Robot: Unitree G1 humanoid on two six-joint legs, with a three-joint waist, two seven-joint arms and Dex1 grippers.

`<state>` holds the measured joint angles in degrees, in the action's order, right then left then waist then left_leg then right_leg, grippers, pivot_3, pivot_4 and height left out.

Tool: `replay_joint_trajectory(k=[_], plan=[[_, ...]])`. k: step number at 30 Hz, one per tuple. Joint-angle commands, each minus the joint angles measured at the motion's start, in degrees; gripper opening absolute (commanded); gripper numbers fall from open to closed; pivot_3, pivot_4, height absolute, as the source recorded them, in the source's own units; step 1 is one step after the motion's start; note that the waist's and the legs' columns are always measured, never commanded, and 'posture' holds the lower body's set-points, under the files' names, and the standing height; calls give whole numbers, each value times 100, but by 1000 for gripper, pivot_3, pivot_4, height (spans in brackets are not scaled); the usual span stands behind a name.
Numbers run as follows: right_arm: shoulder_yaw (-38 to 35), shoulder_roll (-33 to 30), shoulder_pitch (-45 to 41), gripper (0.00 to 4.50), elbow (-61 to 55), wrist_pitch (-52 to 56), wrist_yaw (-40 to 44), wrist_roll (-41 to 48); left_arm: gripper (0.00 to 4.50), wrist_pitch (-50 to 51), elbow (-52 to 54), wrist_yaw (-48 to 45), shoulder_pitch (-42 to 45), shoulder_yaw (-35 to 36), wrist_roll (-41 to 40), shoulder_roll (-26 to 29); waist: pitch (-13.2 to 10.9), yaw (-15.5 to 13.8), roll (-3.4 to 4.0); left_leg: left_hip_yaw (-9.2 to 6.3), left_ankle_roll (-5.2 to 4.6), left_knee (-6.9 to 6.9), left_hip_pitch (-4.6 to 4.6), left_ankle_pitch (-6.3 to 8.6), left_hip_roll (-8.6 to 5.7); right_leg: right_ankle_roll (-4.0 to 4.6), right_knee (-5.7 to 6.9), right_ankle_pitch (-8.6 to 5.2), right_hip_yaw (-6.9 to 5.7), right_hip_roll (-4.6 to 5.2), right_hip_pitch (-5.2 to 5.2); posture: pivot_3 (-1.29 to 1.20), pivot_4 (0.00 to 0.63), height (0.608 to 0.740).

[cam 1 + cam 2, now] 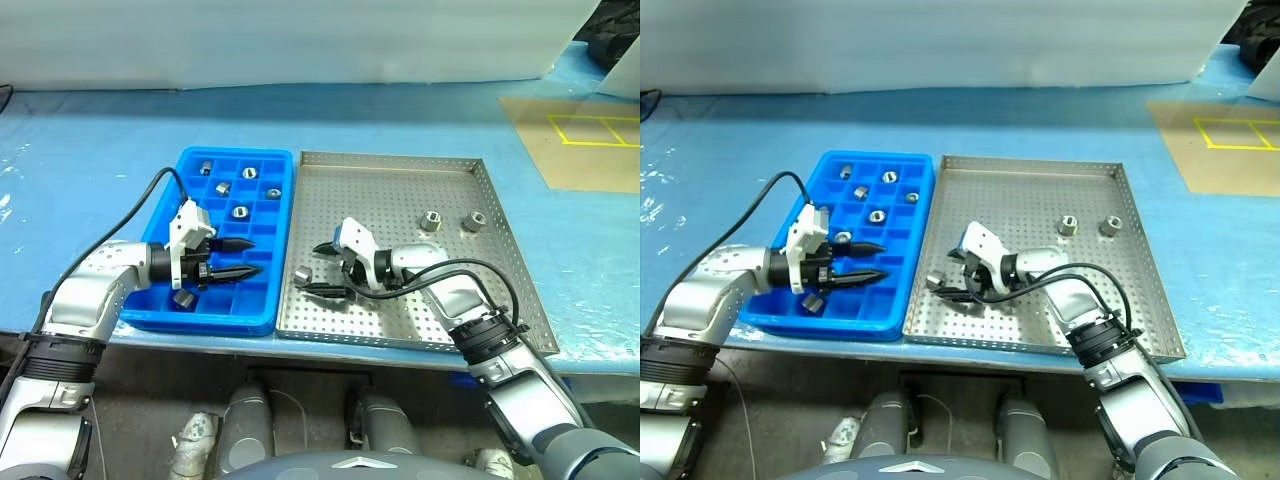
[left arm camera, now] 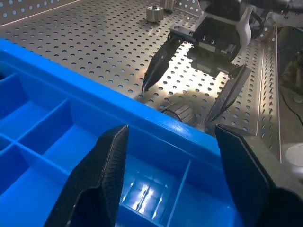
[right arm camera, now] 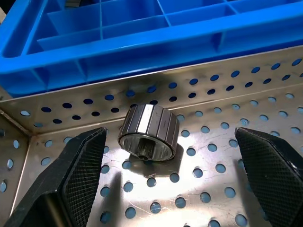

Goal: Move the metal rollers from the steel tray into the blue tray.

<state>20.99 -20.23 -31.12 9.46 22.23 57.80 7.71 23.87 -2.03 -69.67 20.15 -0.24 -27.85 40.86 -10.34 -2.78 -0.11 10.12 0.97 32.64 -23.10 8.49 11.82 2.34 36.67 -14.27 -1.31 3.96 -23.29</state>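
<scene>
Right end effector (image 1: 327, 270): fingers spread wide, empty, low over the steel tray's near-left corner, pointing at a roller.
Nearest roller (image 3: 148, 132): lies on the perforated floor between the right fingers, untouched, just beside the blue tray's wall.
Left end effector (image 1: 240, 258): fingers partly apart, holding nothing, hovering over the blue tray's near compartments.
Steel tray (image 1: 400, 180): on the blue surface, touching the blue tray's right side; two more rollers (image 1: 431, 221) sit near its far right.
Blue tray (image 1: 232, 321): several rollers (image 1: 240, 211) rest in separate compartments.
</scene>
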Motion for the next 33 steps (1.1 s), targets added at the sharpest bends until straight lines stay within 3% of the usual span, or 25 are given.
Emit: replay_joint_trajectory(k=[1,6,9,16,21,29,33], plan=[[49,120,-104,4500,84,-55,122,21,3053,0,108,45,-21,191,-62,38,0,-2,0,0,0,0,0,0,0,0,0,0,0,0,0,-40,150,740],[86,159,-107,4500,174,-109,195,-27,3053,9,114,75,-59,216,-69,61,0,-11,0,-1,0,0,1,0,0,0,0,0,0,1,1,-34,150,740],[96,205,-148,3901,250,-175,224,-43,3109,-9,61,108,-41,223,-46,42,0,-10,0,-1,0,0,2,0,0,0,0,0,0,0,1,-33,150,740],[22,265,-135,1699,371,-332,99,-150,3109,8,25,189,-38,279,-76,37,0,-10,0,0,0,-2,2,0,0,0,0,0,0,0,0,-34,150,740],[-59,181,-118,1624,302,-355,-10,-226,3109,25,2,204,-13,376,-81,79,0,-10,0,0,0,-2,1,0,0,0,0,0,0,0,0,-37,150,740],[-377,-523,-87,1624,-567,-17,302,46,3109,-14,-309,318,334,815,-72,343,-1,-39,-1,0,0,-4,1,0,0,0,-1,0,0,0,0,-38,150,740],[-756,-439,-473,1624,-679,47,41,234,3109,-217,-749,256,487,1075,15,591,-1,-9,0,0,0,-5,4,0,0,0,-2,0,2,-1,-1,-31,150,740]])
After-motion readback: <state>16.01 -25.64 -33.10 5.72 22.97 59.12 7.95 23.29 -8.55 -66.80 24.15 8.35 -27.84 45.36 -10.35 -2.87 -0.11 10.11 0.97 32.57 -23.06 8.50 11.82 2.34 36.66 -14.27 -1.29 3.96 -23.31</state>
